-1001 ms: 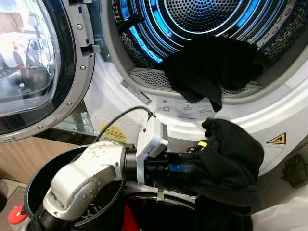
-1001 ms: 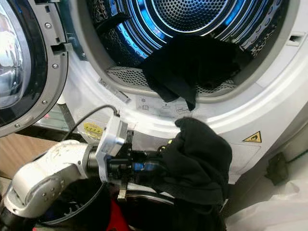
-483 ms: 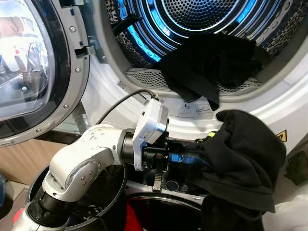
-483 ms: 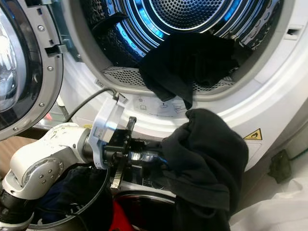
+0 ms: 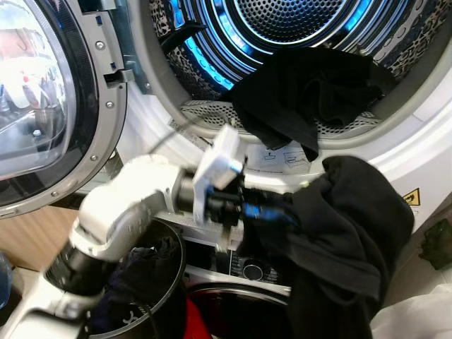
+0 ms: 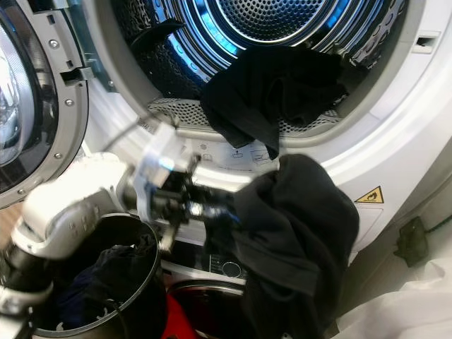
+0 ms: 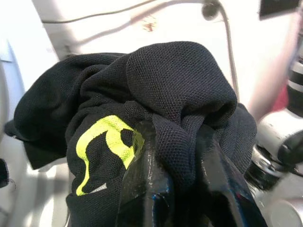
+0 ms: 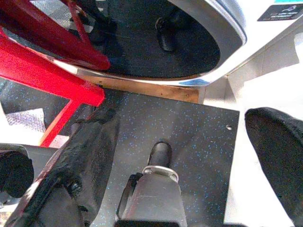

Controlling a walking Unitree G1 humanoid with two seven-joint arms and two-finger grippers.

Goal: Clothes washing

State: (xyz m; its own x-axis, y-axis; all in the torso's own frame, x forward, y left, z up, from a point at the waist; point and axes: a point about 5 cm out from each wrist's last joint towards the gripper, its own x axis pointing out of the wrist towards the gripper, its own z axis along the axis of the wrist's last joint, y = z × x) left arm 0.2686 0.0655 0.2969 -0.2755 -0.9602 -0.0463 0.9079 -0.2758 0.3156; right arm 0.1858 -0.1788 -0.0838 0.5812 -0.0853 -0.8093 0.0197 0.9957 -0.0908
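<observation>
The black mesh-knit garment with a yellow-green printed mark [image 7: 106, 151] hangs bunched from the left tool [image 5: 282, 215], just below and in front of the round opening of the white front-loading machine [image 5: 424, 141], its loose bulk drooping down past the lower front panel. It looks light, soft and floppy, with no stiffness to it, so it will sag and trail wherever it isn't gathered; the fine knit seems grippy enough not to slide out. The wrist view shows the tool's two black fingers [image 7: 142, 189] clenched on a thick fold near the print, which seems a fair hold, though the hanging tail could catch on the door rim on the way in. Another dark garment [image 5: 311, 92] already lies draped over the lip of the blue-lit perforated steel drum [image 5: 296, 18]. The glass door [image 5: 42, 106] stands swung open on the left, and a black round basket [image 5: 166, 282] holding more dark clothes sits beneath the arm. The right tool [image 8: 128, 189] hangs idle low over the speckled dark floor [image 8: 189, 132], its fingers parted and holding nothing.
</observation>
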